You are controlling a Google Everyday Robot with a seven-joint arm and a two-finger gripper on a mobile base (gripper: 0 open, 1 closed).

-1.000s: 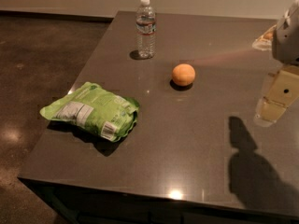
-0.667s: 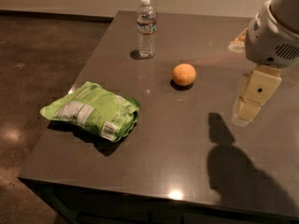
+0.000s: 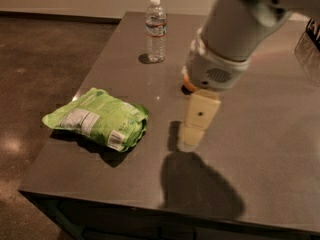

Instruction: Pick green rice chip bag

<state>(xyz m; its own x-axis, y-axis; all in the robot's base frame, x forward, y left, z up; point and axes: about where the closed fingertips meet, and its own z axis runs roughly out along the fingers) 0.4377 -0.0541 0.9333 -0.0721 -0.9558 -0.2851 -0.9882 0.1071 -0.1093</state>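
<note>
The green rice chip bag [image 3: 98, 118] lies flat on the left part of the dark table [image 3: 270, 149], its white label panel and barcode facing up. My gripper [image 3: 196, 121] hangs over the table's middle, to the right of the bag and apart from it, with its cream finger pointing down. The arm's grey and white wrist [image 3: 225, 54] fills the upper right of the view.
A clear water bottle [image 3: 155, 30] stands at the back of the table. An orange [image 3: 185, 84] is mostly hidden behind the wrist; only a sliver shows. The table's left edge drops to a dark floor [image 3: 40, 74]. The arm's shadow falls on the front of the table.
The arm has swung in from the right edge toward the table's middle, closer to the bag, and now covers most of the orange. The bag and bottle have not moved.
</note>
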